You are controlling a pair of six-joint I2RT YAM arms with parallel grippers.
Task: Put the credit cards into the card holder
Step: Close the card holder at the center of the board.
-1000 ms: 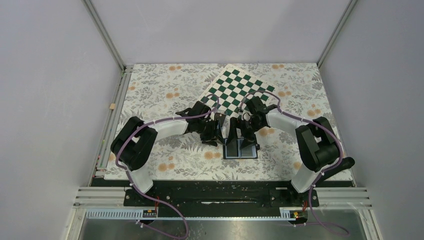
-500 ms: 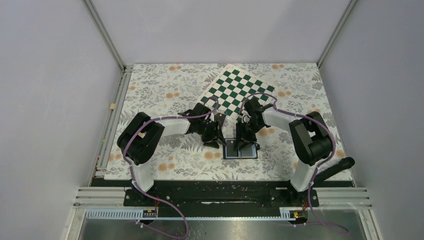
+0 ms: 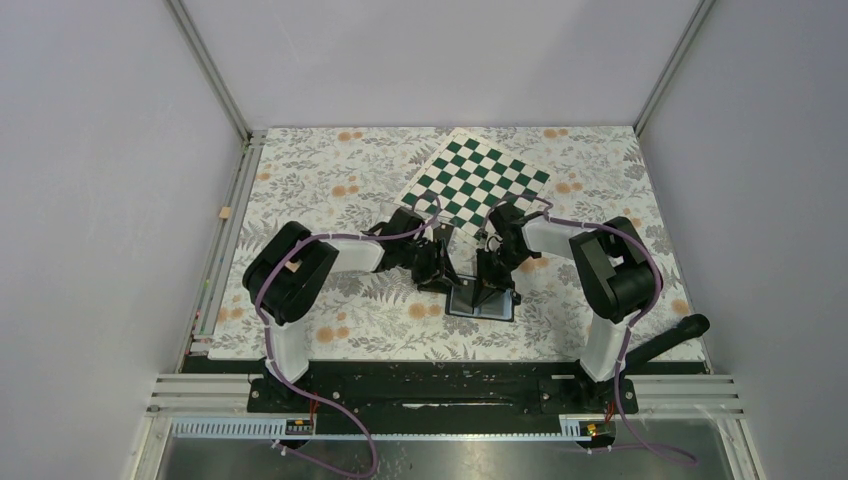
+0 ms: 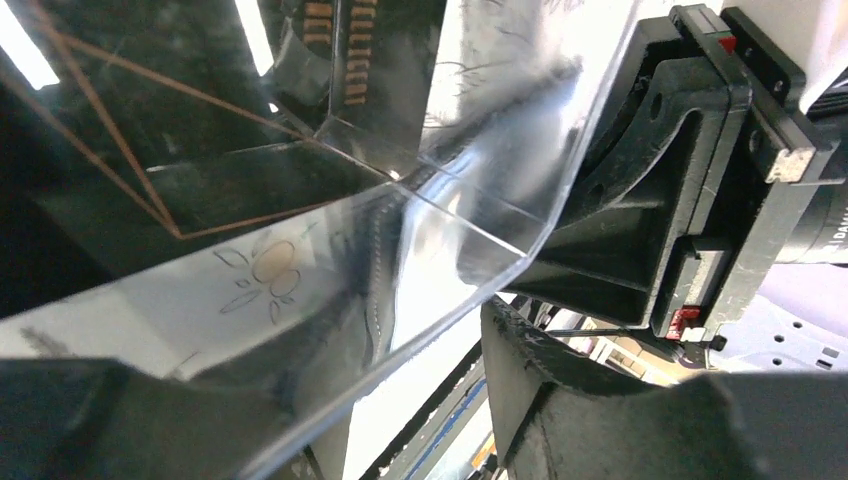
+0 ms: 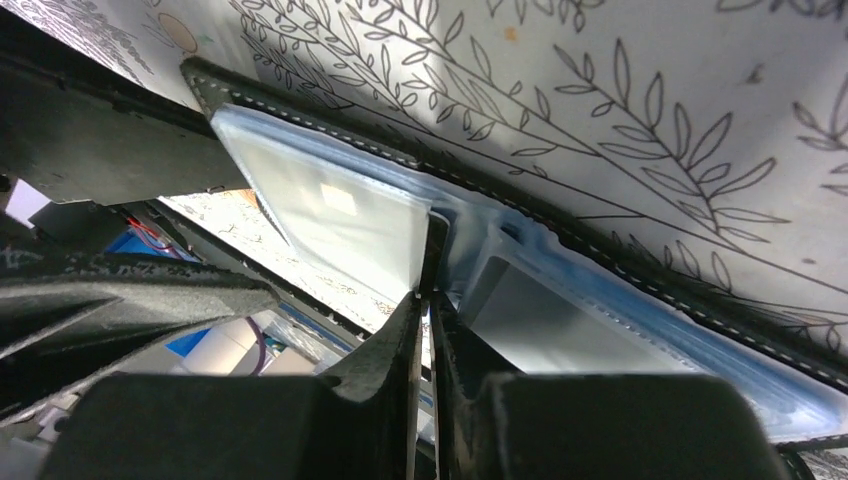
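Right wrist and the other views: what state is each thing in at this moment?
Card holder: open, lying flat, clear sleeves up.
Card: edge-on, tip at a sleeve.
Right gripper: shut on the card.
Left gripper: beside the holder; partly open.
Clear box: tilted, close to the left wrist camera.
Checkered board: flat on the table.

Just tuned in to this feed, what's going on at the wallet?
Both arms meet over the open card holder mid-table. The right gripper is pinched shut on what seems a thin, edge-on credit card at the holder's clear sleeves. The left gripper sits close beside; it's partly open.
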